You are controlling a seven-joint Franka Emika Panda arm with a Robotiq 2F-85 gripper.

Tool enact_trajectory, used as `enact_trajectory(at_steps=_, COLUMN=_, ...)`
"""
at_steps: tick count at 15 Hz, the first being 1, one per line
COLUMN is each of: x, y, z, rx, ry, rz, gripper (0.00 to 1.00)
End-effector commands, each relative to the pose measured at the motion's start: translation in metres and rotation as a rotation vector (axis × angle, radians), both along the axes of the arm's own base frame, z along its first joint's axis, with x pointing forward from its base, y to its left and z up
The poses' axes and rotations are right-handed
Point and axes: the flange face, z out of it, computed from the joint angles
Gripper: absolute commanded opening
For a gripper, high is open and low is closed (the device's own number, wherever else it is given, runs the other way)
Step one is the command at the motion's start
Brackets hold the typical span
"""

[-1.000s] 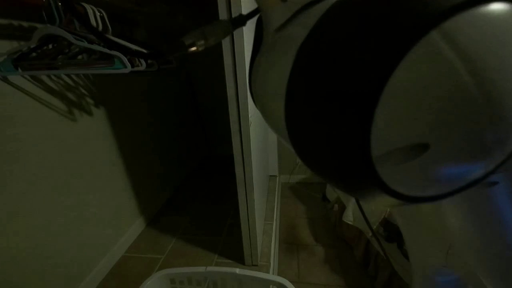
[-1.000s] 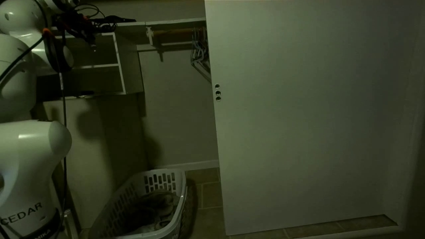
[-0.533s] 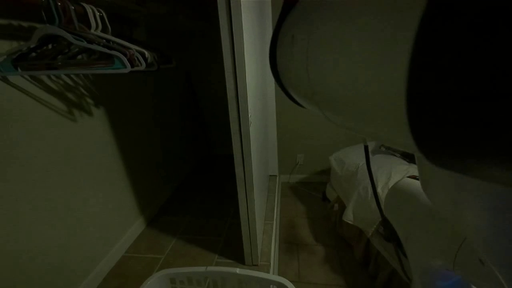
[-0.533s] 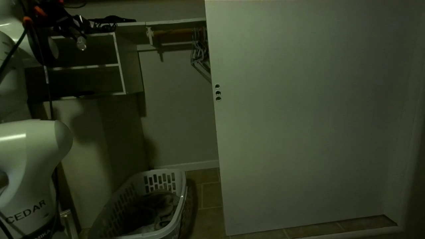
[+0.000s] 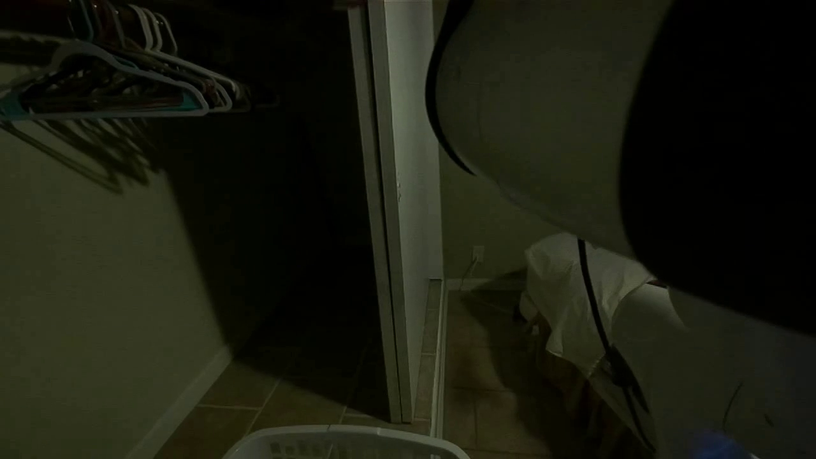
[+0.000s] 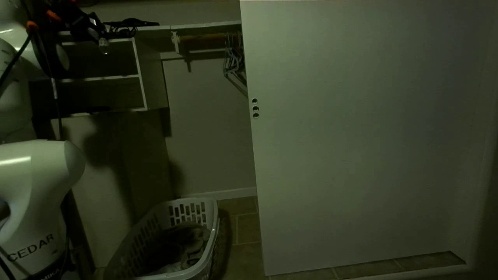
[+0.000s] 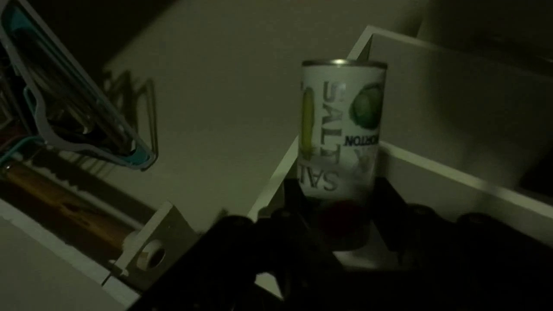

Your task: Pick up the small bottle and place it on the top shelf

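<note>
The small bottle is a white salt shaker [image 7: 339,116] with a metal end, vegetable pictures and "SALT" lettering. My gripper [image 7: 337,194] is shut on its near end, with a dark finger on each side; the metal end sticks out. In an exterior view the shaker [image 6: 103,46] hangs below the dark gripper, tilted, in front of the shelf unit's upper compartment. The white shelf unit [image 6: 141,91] has a top board and a middle board [image 6: 109,77]; its edges [image 7: 449,170] show behind the shaker in the wrist view. Any contact between shaker and shelf cannot be told.
A black item [image 6: 132,25] lies on the top board. A rod with hangers [image 6: 233,62] is right of the unit; hangers [image 7: 86,95] show in the wrist view. A sliding door [image 6: 350,136] stands right. A laundry basket [image 6: 212,237] with clothes is below.
The arm first swung left in an exterior view, then the gripper and shaker shifted slightly right and up. The shaker has left the exterior view that showed it near the hangers. The grip is unchanged.
</note>
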Motion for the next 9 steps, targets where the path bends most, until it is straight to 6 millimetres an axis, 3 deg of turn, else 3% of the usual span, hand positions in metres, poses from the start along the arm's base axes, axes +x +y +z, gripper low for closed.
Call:
enact_trajectory(at_steps=1, x=0.028, y=0.013, z=-0.003, rx=0.098, ry=-0.066, rz=0.002, gripper=0.19)
enact_trajectory(at_steps=9, x=0.068, y=0.037, z=-0.013, rx=0.41, ry=0.03, rz=0.128, gripper=0.19)
